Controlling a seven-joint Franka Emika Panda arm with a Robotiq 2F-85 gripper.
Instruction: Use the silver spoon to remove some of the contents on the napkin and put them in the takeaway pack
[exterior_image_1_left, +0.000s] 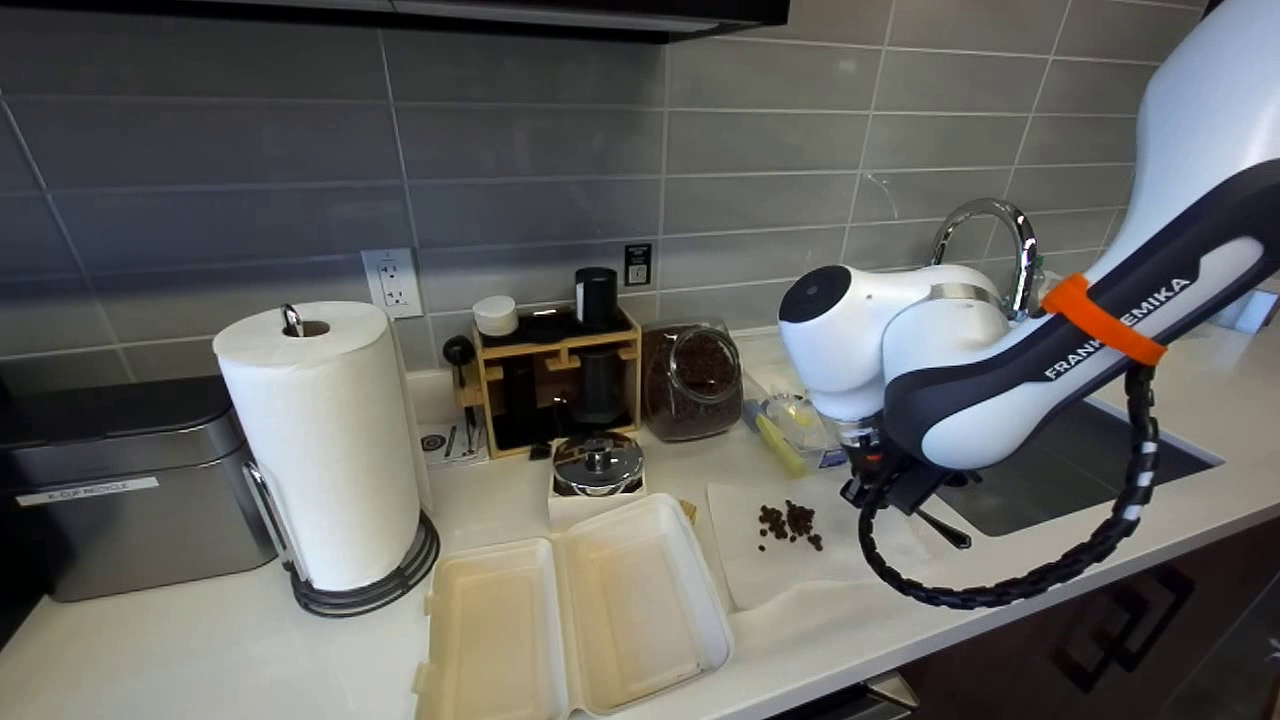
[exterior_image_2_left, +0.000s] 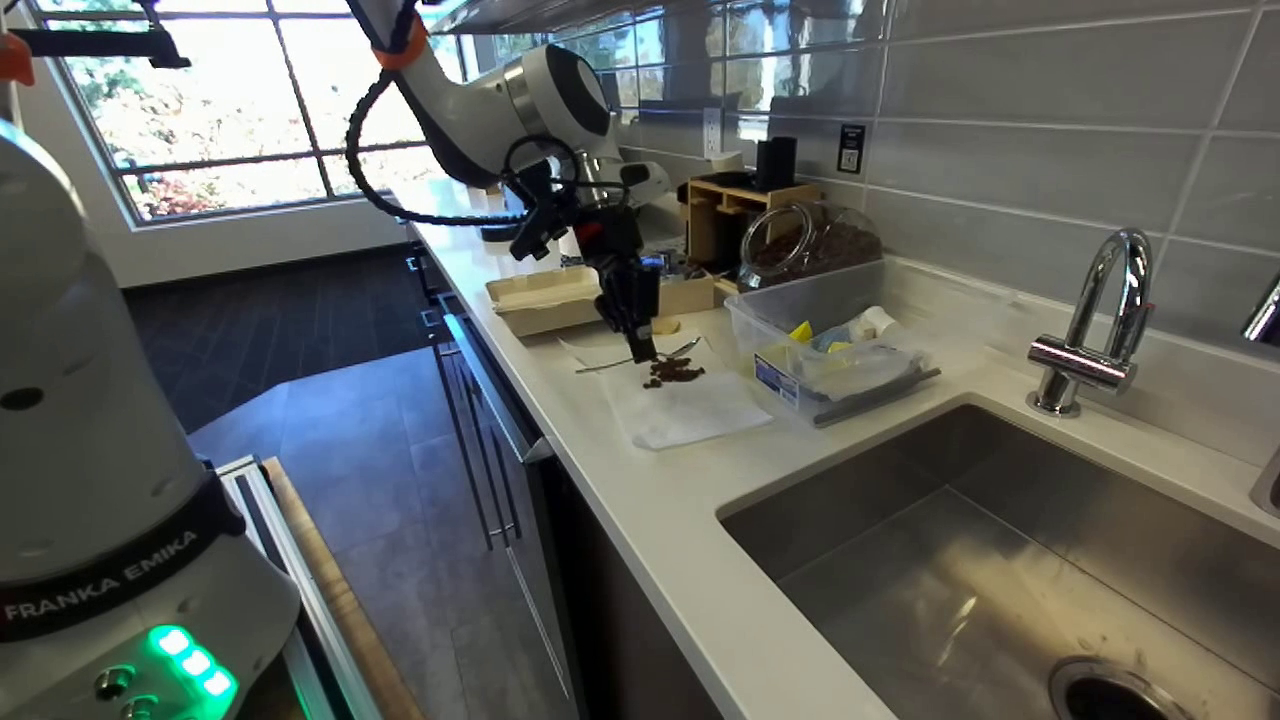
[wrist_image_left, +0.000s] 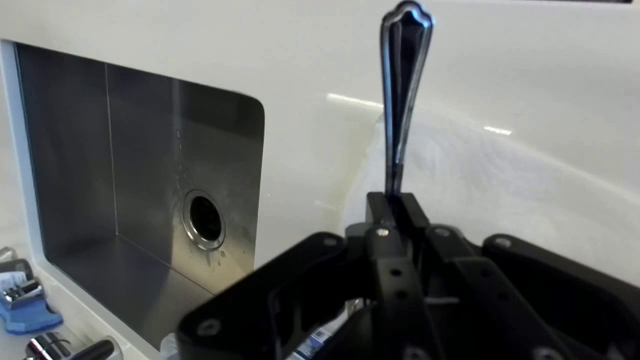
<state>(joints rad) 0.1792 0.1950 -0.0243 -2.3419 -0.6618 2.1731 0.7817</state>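
My gripper (wrist_image_left: 395, 202) is shut on the silver spoon (wrist_image_left: 402, 75); the spoon's handle end sticks out past the fingertips. In an exterior view the gripper (exterior_image_2_left: 640, 350) is low over the napkin (exterior_image_2_left: 695, 415), beside the dark contents (exterior_image_2_left: 672, 372). There the spoon (exterior_image_2_left: 604, 367) lies roughly level, its bowl end beyond the fingers; I cannot tell whether it touches anything. In an exterior view the contents (exterior_image_1_left: 790, 523) lie scattered on the napkin (exterior_image_1_left: 750, 570), and the arm hides the bowl. The takeaway pack (exterior_image_1_left: 640, 605) lies open beside the napkin.
A clear plastic bin (exterior_image_2_left: 755, 335) with packets stands behind the napkin, near the sink (exterior_image_2_left: 940, 440) and tap (exterior_image_2_left: 1085, 345). A paper towel roll (exterior_image_1_left: 320, 450), metal tin (exterior_image_1_left: 598, 465), wooden stand (exterior_image_1_left: 560, 345) and glass jar (exterior_image_1_left: 690, 385) stand on the counter.
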